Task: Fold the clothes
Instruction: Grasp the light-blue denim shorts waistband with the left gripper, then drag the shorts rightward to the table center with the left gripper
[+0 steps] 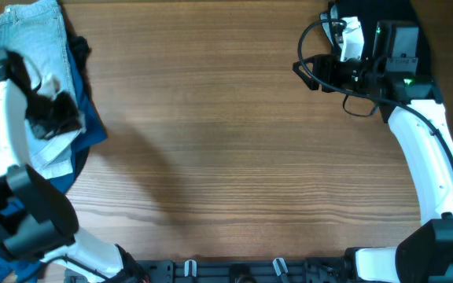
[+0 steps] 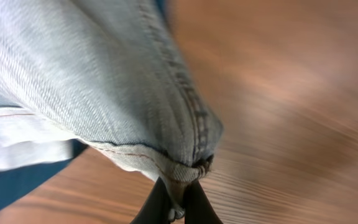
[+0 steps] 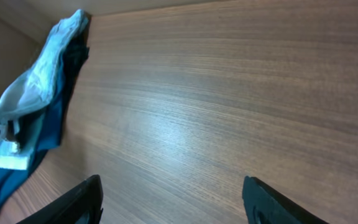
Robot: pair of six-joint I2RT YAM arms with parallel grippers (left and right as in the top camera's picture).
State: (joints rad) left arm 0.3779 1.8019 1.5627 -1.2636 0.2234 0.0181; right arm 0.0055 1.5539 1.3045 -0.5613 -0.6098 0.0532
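**Step in hand.** We are finding the left gripper (image 2: 178, 204) closed tight on a stitched hem corner of the denim shorts (image 2: 104, 81). Its fingers are pinching the cloth with almost no gap between them. The left wrist view is blurred, so we are not reporting finer detail of the grip.

We are judging this to be the draw-off, taking the shorts from the pile to open wood for spreading. To do it well, we are advising:
- a lift high enough for the trailing cloth to clear what is under it;
- a steady carry to the bare boards right of the shorts;
- a lay-down with the waistband straight.

A one-corner pinch is likely to bunch the denim, so a second hold on the opposite corner is advisable.

**Around the shorts.** Directly beneath them the royal-blue shirt (image 1: 86, 135) is lying crumpled, and a black garment (image 1: 79, 50) is touching their right side. Either could be dragged along.

**Surface.** The table (image 1: 234, 157) is showing even wood grain running right of the shorts, flat and dry-looking.

**Far from the shorts.** At the opposite side of the table the right gripper (image 3: 171, 186) is hanging above the wood with its fingers spread wide, gripping nothing.

**Room.** Almost nothing beyond the table edge is showing, so we are making no finding there.
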